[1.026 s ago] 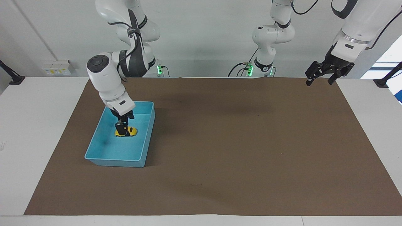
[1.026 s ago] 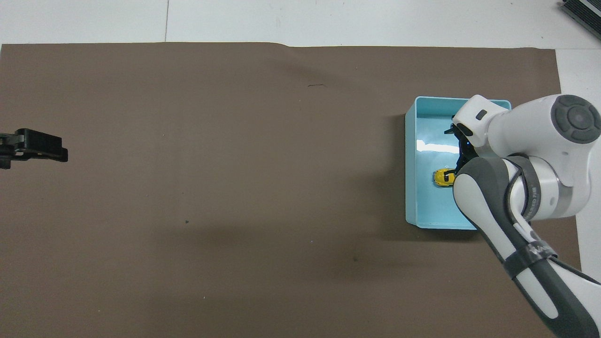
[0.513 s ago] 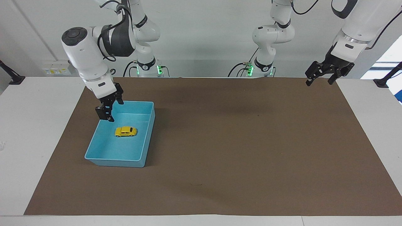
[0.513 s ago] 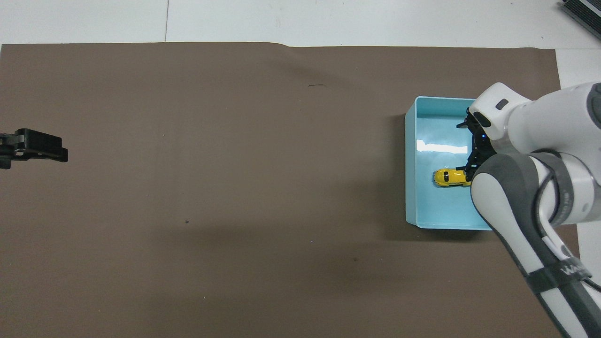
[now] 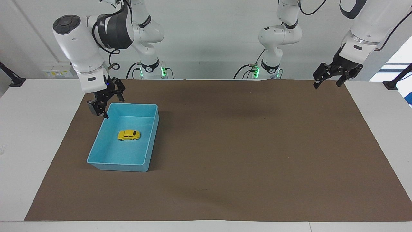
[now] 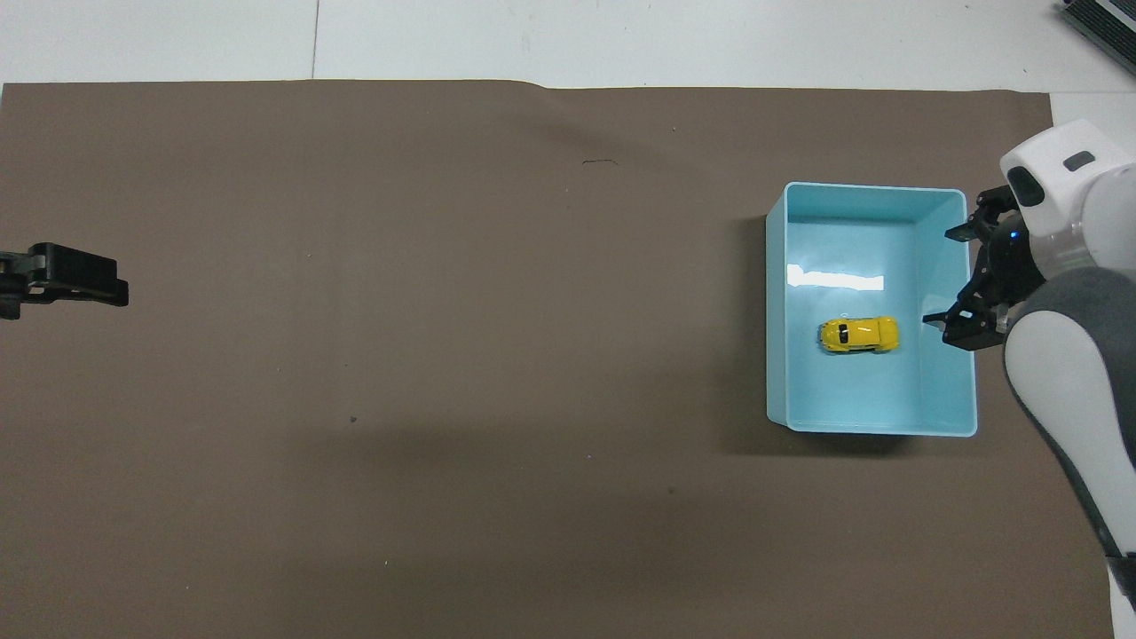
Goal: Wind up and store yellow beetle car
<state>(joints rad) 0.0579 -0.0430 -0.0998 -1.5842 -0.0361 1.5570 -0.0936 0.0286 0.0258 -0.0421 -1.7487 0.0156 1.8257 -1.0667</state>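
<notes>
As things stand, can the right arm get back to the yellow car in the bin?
Probably yes. The right gripper hangs open over the blue bin's rim, and the yellow beetle car sits uncovered inside.

Two white Franka arms w/ black grippers
Glossy white shells, dark grey joint bands & round caps; black cables along links, green lights at bases.

Bright, even light; soft shadows
</notes>
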